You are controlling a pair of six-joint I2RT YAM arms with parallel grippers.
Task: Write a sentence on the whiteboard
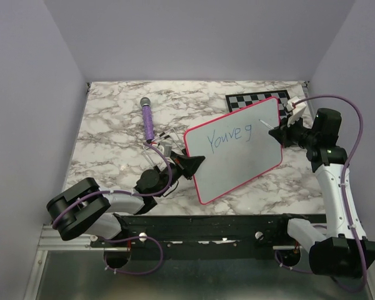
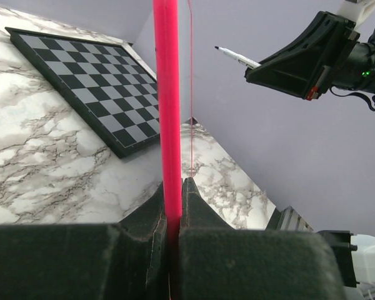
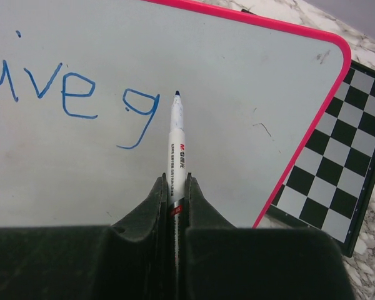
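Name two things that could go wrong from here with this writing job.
1. The left claw pinches the whiteboard only at its thin pink rim, so marker pressure may tilt or slip it.
2. The right claw holds the marker tip close beside the blue g; the next letter may overlap or smear it.

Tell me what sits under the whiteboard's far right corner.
A grey-and-black chessboard pokes out from beneath that corner of the whiteboard. How far it extends underneath is covered, as is the marble table below; whether the two boards touch cannot be told.
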